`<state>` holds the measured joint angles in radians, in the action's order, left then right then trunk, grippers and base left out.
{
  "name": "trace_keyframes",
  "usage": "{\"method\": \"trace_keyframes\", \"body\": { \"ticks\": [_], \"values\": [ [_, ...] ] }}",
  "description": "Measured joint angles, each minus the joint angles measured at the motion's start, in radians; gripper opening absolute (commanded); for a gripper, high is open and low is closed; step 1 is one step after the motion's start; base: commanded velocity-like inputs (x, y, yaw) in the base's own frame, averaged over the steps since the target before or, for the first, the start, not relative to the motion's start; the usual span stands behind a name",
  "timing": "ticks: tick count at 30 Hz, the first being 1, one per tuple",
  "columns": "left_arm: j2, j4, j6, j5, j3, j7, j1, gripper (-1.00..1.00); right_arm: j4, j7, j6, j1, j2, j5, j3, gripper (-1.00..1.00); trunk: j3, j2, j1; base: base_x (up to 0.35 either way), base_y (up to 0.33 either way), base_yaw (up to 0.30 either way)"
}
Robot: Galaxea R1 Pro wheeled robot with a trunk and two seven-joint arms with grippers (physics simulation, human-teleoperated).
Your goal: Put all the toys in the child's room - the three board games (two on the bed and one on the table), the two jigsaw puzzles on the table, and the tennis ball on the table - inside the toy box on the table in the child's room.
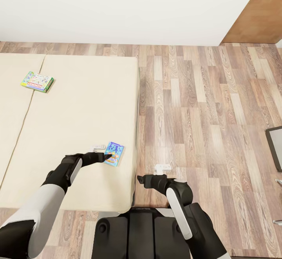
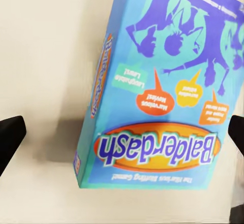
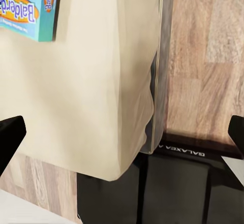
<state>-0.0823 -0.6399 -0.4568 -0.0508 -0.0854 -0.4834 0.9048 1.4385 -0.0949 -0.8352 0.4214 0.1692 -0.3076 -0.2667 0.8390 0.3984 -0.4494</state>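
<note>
Hidden or cut off: the bed (image 1: 78, 106) runs off the head view's left edge, and its frame shows as a thin strip down the mattress side. A dark object (image 1: 275, 146) at the right edge is cut off and cannot be identified.
Blue board game (image 1: 114, 153): lies flat on the bed near the corner closest to the robot; the left wrist view shows its "Balderdash" lettering (image 2: 157, 150) upside down, with one side face visible, so the box looks tilted to that camera.
Green-edged board game (image 1: 37, 81): flat on the bed, well apart from the blue one, toward the far left.
Left end effector (image 1: 106, 155): at the blue box's near edge; touching or not cannot be told. In the left wrist view its dark fingertips (image 2: 10, 135) stand far apart on either side of the box, released.
Right end effector (image 1: 140, 179): hangs beside the bed's corner above the floor, holding nothing; fingertips (image 3: 10, 132) spread wide in the right wrist view.
In the way: the robot's dark base (image 1: 133, 233) sits against the foot of the bed.
Surface and room: plain beige mattress with a lengthwise seam, wood-plank floor (image 1: 203, 110), white wall (image 1: 129, 8), brown panel (image 1: 258, 12) at upper right.
</note>
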Motion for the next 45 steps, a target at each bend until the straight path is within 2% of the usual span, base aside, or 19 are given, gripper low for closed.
{"method": "trace_keyframes", "body": {
  "ticks": [4,10,34,45],
  "values": [
    [0.000,0.000,0.000,-0.006,0.000,-0.058,0.000,1.00,0.002,0.000,0.000,0.000,0.000,0.000,0.000,1.00,0.000,0.000,0.000,0.000,0.000,0.000],
    [-0.002,0.000,0.000,-0.009,0.000,-0.096,0.000,1.00,0.002,0.000,0.000,0.000,0.000,0.000,0.001,1.00,0.002,0.000,0.000,0.000,0.000,0.000],
    [-0.004,0.000,0.002,-0.009,0.000,-0.103,0.000,1.00,0.000,-0.001,0.000,0.000,0.001,-0.001,0.000,1.00,0.038,0.000,0.000,0.000,0.000,0.000],
    [-0.004,-0.004,0.001,-0.004,0.002,-0.107,0.000,1.00,0.001,-0.001,0.000,0.000,0.001,0.000,-0.001,1.00,0.041,0.000,0.000,0.000,0.000,0.000]
  ]
}}
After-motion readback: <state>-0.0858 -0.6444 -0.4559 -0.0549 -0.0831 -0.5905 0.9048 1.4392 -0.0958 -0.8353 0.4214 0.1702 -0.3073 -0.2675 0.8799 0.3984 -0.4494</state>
